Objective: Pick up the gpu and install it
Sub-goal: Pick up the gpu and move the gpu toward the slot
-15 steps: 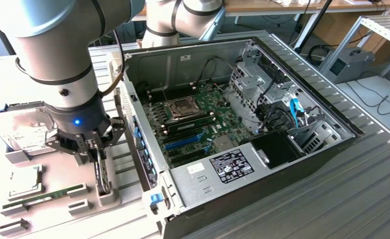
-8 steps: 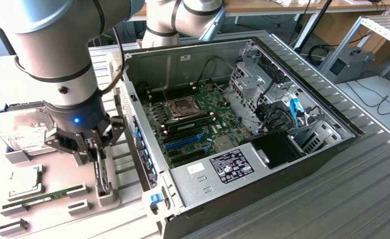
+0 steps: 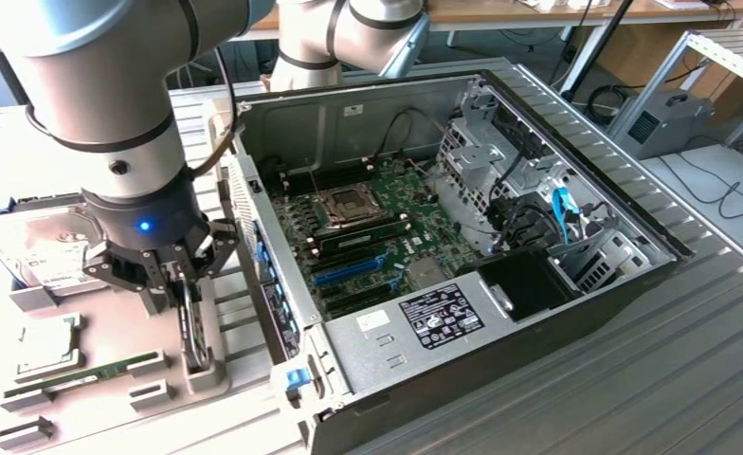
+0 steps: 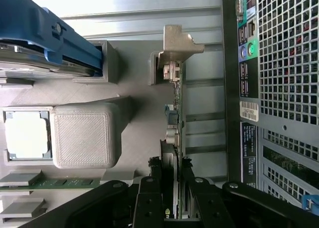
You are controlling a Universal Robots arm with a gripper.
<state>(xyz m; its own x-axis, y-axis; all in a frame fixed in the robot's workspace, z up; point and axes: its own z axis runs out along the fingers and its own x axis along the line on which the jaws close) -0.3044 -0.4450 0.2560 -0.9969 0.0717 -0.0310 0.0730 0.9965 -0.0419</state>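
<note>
Gripper (image 3: pixel 182 289) was down on the gpu (image 3: pixel 193 336) with its fingers (image 4: pixel 153 188) pinched against both faces of the card, so clamped on it rather than hanging apart. The gpu stood on edge in the grey parts tray (image 3: pixel 118 398), just beside the open PC case (image 3: pixel 574 313) on the exterior view's left. Its metal bracket (image 4: pixel 178 44) was at the end away from the gripper.

Ribbed metal tabletop (image 3: pixel 675 379); wooden desk (image 3: pixel 536 11) behind; loose cables (image 3: pixel 730 194) on pale floor (image 3: pixel 694 175).
</note>
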